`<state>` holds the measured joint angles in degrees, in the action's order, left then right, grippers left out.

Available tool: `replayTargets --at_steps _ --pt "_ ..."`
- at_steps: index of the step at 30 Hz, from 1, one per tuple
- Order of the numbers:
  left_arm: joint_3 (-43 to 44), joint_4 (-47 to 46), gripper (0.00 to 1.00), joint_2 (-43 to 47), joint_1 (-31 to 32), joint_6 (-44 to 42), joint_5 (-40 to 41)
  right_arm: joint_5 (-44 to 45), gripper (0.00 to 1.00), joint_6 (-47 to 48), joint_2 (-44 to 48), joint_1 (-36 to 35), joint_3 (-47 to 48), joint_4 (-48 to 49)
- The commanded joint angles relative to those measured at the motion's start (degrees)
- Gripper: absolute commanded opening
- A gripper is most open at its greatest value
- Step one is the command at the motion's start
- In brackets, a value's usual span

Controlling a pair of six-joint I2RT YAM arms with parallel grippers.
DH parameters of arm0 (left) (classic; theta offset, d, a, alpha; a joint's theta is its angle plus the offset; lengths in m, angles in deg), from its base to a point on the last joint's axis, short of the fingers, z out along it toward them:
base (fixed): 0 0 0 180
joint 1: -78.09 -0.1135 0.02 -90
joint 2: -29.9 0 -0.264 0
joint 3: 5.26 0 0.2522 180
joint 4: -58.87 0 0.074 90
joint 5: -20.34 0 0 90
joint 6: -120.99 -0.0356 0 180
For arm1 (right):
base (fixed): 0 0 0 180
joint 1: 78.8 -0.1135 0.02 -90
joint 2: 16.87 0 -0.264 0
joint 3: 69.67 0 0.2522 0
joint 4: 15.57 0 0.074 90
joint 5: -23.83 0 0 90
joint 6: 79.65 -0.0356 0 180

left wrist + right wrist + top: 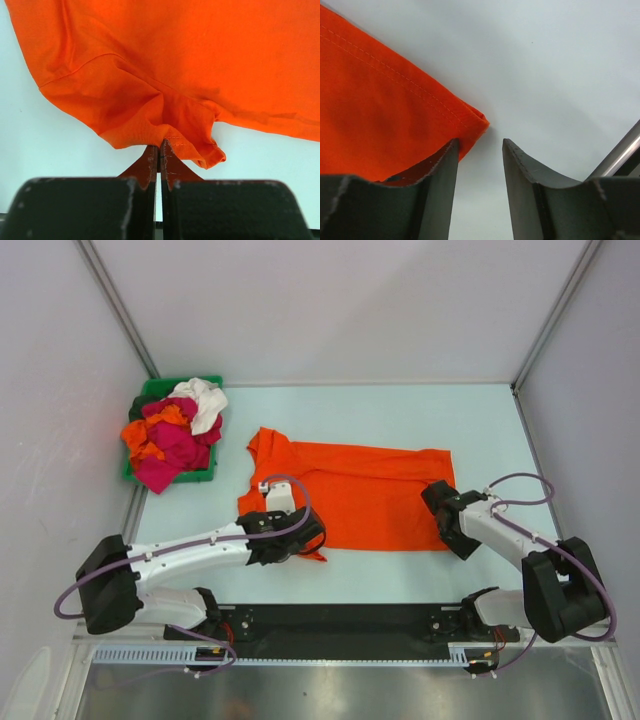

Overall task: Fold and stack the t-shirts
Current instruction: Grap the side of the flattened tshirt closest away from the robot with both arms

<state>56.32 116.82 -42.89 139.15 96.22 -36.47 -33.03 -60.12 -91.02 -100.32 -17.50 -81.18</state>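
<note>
table (480, 430): orange shirt (370, 490) lay spread across the middle; to fold cleanly, I judged you should seat its near right corner deep between the jaws, then lift both ends level | green bin (152, 388), far left: heaped with crumpled pink, orange and white shirts (175, 435) | left gripper (160, 150): clamped on the near left edge | right gripper (480, 142): half-parted at the corner, gripping nothing

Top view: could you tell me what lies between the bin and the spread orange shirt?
Only bare table, seen in the top view, separates bin and shirt.
</note>
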Motion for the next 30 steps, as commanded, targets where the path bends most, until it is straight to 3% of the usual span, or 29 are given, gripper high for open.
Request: replayTargets --at_steps 1,9,21,30 --pt "-0.26 -0.50 0.00 1.95 -0.59 -1.34 0.12 -0.19 0.43 -0.01 -0.47 0.25 -0.97 2.02" --pt "-0.79 -0.41 0.00 1.96 -0.68 -0.81 -0.23 0.08 0.37 0.87 -1.43 0.51 -1.32 3.25" --pt "-0.53 -0.06 0.00 1.87 -0.76 -0.46 -0.06 -0.36 0.41 1.57 -5.74 0.43 -0.45 3.69" --pt "-0.44 -0.06 0.00 2.04 -0.94 -0.63 0.21 -0.63 0.10 2.01 -6.80 0.51 -0.44 4.92"
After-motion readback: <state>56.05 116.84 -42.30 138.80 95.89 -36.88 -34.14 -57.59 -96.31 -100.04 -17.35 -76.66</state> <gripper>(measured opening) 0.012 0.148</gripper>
